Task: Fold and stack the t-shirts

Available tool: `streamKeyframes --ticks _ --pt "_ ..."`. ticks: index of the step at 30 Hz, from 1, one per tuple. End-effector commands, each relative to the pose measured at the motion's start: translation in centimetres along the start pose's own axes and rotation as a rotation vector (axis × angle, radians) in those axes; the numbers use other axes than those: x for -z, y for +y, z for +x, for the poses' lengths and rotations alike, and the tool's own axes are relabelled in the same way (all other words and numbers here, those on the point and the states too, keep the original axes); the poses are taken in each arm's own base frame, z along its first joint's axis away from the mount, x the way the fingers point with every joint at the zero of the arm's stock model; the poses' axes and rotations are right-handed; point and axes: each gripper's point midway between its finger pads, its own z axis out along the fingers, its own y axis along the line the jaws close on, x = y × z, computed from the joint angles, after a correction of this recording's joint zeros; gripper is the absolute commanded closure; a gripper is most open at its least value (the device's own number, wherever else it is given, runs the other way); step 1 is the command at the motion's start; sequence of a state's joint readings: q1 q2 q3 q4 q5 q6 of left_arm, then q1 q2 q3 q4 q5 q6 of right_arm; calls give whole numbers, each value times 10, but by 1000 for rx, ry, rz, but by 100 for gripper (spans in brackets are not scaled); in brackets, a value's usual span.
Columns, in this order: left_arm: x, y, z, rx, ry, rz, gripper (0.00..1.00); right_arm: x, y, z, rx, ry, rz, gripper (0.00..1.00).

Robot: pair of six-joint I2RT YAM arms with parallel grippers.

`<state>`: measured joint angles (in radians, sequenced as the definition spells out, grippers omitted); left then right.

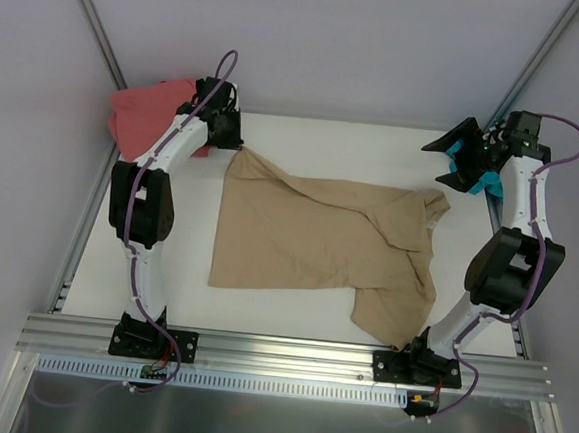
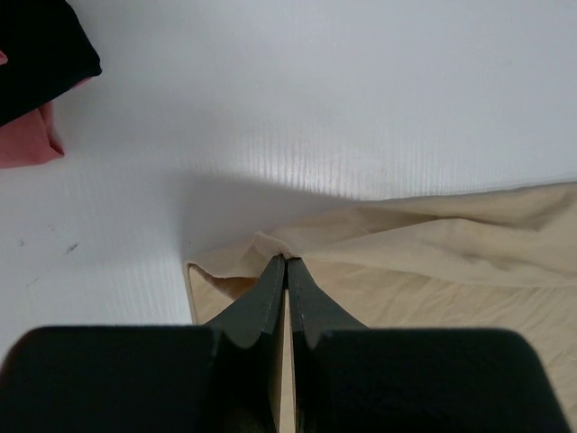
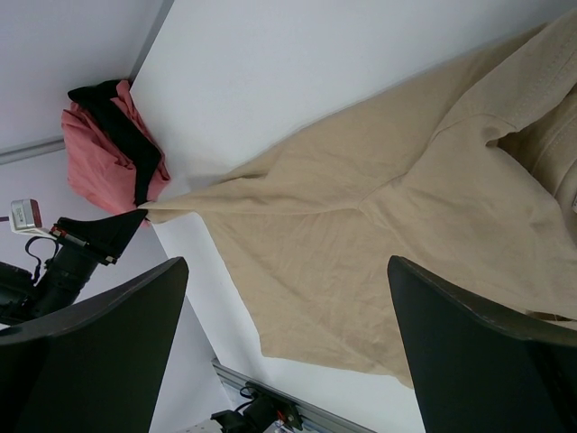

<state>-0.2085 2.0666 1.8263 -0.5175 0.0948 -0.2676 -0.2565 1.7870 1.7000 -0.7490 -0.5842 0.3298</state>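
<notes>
Left gripper [image 1: 237, 148]: clenched. The jaws are pressed together on one corner of the tan t-shirt [image 1: 318, 239], and the cloth bunches into a small peak at the tips. The gripper is raised well above the table [image 1: 355, 146], near its far-left corner.
Right gripper [image 1: 446, 161]: released. The jaws are spread wide with nothing between them. It is held above the far-right corner, apart from the tan cloth.
Tan t-shirt: spread mostly flat across the middle of the table, with creases running from the pinched corner toward the collar side at the right. One rumpled part reaches the near edge, beside the right arm's base.
Coral-pink t-shirt [image 1: 142, 110]: bunched at the far-left corner, just beyond the left gripper.
Black t-shirt [image 3: 126, 135]: lying on the coral-pink one, touching it.
Teal t-shirt [image 1: 491, 184]: at the far-right corner, largely hidden by the right arm.
</notes>
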Motion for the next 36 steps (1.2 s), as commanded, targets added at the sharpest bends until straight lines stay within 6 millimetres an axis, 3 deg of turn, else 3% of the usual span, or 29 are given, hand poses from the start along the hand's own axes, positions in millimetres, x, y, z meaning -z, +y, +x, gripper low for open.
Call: streamKeyframes --ticks 1,6,7,13,17,26,36 --pt "1 -11 -5 -51 -26 22 100 5 13 -2 24 -7 -32 0" --pt "9 -4 22 -73 11 -12 100 5 12 0 23 -1 -30 1" --pt "7 1 38 -76 43 -34 100 5 12 0 23 0 -31 0" --pt "21 15 90 -107 130 -87 100 2 13 -1 8 4 -40 1" --pt "29 26 101 -112 134 -139 100 2 13 0 6 6 -42 1" --pt "38 12 106 -135 140 -121 100 2 12 3 -1 10 -46 1" --pt "40 31 123 -161 140 -231 100 4 12 8 1 13 -47 1"
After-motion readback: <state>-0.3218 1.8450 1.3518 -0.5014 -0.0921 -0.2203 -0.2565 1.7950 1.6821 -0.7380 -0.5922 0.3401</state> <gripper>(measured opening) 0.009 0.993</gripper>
